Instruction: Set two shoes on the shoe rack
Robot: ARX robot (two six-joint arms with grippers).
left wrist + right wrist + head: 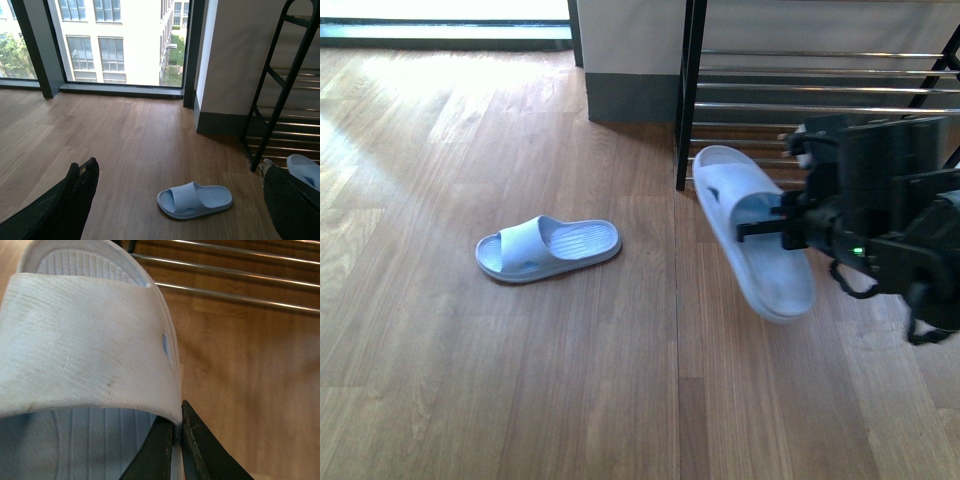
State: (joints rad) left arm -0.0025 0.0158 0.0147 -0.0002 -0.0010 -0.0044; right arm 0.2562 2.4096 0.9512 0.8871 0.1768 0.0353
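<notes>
My right pincer (772, 226) is clamped on the side edge of the strap of one pale blue slide (770, 282). In the right wrist view its two dark fingers (200, 450) pinch that strap edge between them. This slide hangs tilted in the air just in front of the shoe rack (688, 100), with one end close to the rack's lowest silver rods and the other end pointing away from the rack, and its ribbed footbed turned toward me. It is on none of the tiers. The second slide (548, 248) lies flat on the wooden floor (470, 380), sole down, well apart from the rack, off to the side of the rack's near black upright. My left pincer (177, 167) has its jaws wide apart and holds nothing; seen between them, the second slide lies on the floor short of the rack.
</notes>
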